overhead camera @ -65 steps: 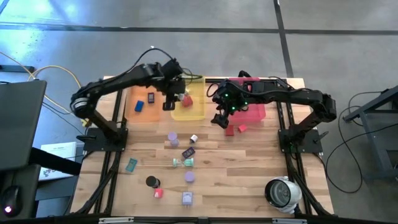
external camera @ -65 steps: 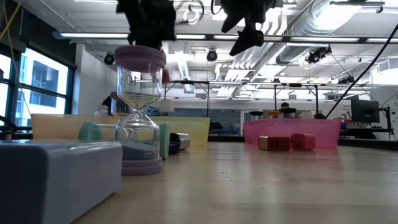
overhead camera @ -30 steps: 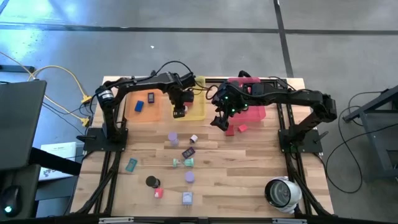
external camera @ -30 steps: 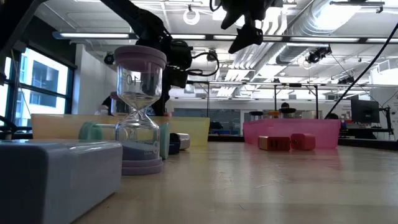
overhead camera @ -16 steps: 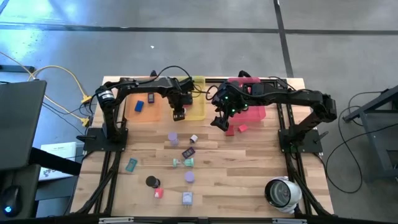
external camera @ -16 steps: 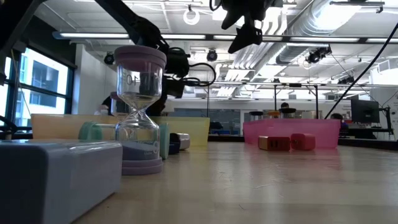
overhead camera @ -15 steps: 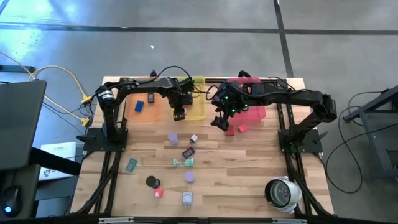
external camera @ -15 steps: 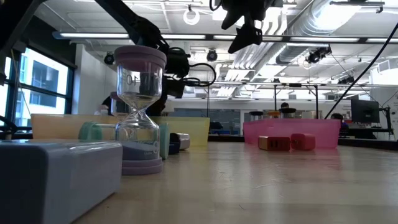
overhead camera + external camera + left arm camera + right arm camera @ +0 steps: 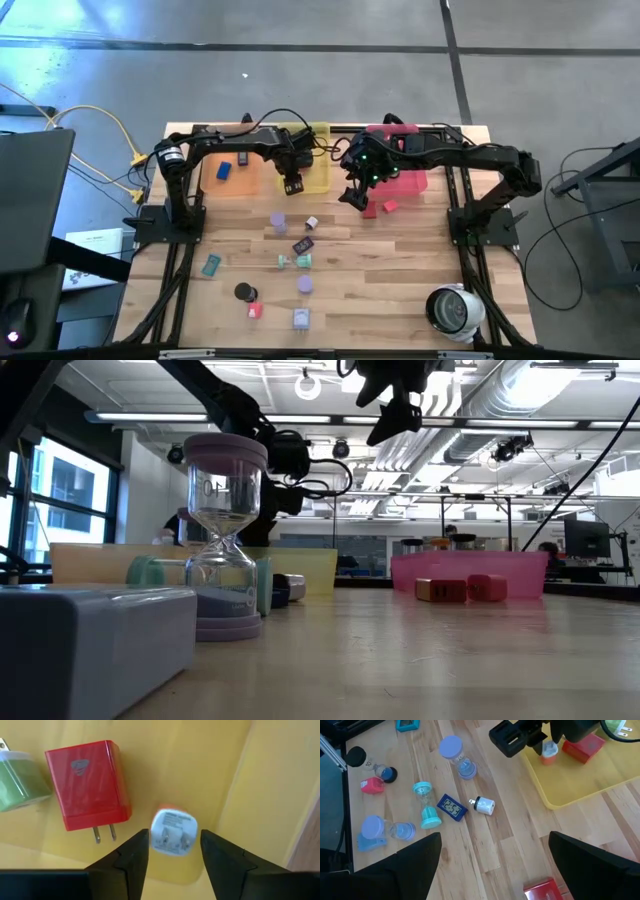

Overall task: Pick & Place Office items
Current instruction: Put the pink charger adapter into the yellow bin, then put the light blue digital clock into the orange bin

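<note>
Left wrist view: the left gripper (image 9: 170,851) is hovering, fingers parted, over a white-and-orange plug adapter (image 9: 173,832) lying in the yellow tray (image 9: 280,780) beside a red charger (image 9: 87,784); the right gripper (image 9: 352,193) is hanging wide open near the pink tray (image 9: 408,178).

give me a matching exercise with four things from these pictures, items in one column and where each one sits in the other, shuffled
Things:
1. red plug adapter
2. white plug adapter
3. blue item
4. upright lavender-capped hourglass

Places:
A. in the orange tray
B. on the bare wood of the table, beside a dark blue rectangle
C. in the yellow tray, next to a green piece
D. closest to the low camera, standing beside a lavender block

Pairs: 1-C, 2-B, 3-A, 4-D
</note>
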Controlling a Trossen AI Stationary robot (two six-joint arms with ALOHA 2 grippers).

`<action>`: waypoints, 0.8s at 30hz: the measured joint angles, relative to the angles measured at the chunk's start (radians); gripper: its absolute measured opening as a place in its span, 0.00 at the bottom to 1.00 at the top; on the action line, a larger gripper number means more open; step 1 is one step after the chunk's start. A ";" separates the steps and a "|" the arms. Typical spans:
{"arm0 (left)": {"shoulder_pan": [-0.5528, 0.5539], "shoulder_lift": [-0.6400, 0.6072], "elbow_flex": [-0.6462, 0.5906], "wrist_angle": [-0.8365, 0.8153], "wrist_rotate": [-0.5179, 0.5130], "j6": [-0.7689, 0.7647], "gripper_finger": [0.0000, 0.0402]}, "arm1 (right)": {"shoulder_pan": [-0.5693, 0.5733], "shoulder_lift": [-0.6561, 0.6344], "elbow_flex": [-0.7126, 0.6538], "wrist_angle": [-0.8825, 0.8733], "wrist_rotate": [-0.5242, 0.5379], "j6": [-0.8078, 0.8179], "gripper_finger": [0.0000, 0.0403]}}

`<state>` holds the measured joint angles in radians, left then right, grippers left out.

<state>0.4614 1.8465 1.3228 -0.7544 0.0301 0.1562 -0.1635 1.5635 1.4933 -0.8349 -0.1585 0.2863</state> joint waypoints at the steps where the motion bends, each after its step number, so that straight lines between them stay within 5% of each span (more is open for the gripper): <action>1: 0.000 0.000 0.000 0.000 0.002 0.000 0.44 | 0.000 0.000 0.000 0.000 0.000 0.000 0.89; 11: 0.000 0.000 0.019 -0.060 0.012 -0.014 0.46 | 0.000 0.000 0.000 0.000 0.000 0.000 0.89; 24: 0.000 -0.001 0.242 -0.349 0.008 -0.030 0.50 | 0.000 0.000 0.000 0.000 0.000 -0.001 0.89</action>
<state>0.4614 1.8454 1.5644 -1.1033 0.0381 0.1258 -0.1635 1.5635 1.4933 -0.8347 -0.1585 0.2852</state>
